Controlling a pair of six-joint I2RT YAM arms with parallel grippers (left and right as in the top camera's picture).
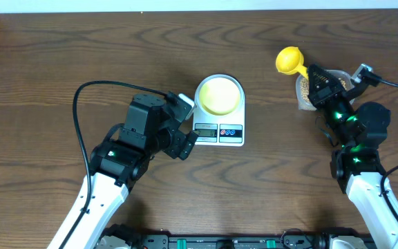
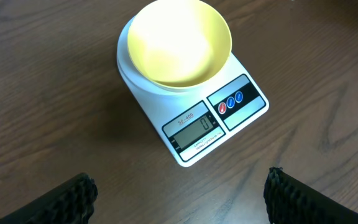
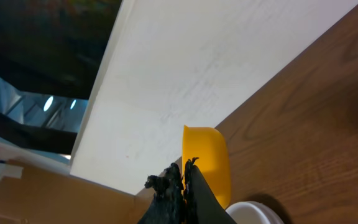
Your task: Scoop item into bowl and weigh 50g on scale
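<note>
The small round tan beans (image 1: 301, 87) lie heaped in a clear rounded plastic container (image 1: 300, 101) on the brown wood-grain tabletop (image 1: 61, 55), towards its right edge in the far half. Just beside the container, on the side facing the middle of the tabletop, a yellow plastic scoop (image 1: 289, 60) (image 3: 207, 165) is held up by its handle. The right gripper (image 1: 314, 75) (image 3: 185, 180) is over the container, its jaws clamped together on that handle (whether the scoop carries any beans cannot be told).

Well apart from the container, near the middle of the tabletop, sits a white flat digital kitchen scale (image 1: 218, 131) (image 2: 148, 102). Its grey display (image 2: 193, 129), reading 0, and three round buttons (image 2: 230, 101) run along the near edge. A pale-yellow round shallow bowl (image 1: 219, 95) (image 2: 176, 43) rests on the scale's far part, its inside plain yellow.

The left gripper (image 1: 185, 128) (image 2: 179, 202) hangs just left of the scale, jaws spread wide apart and gripping nothing.
</note>
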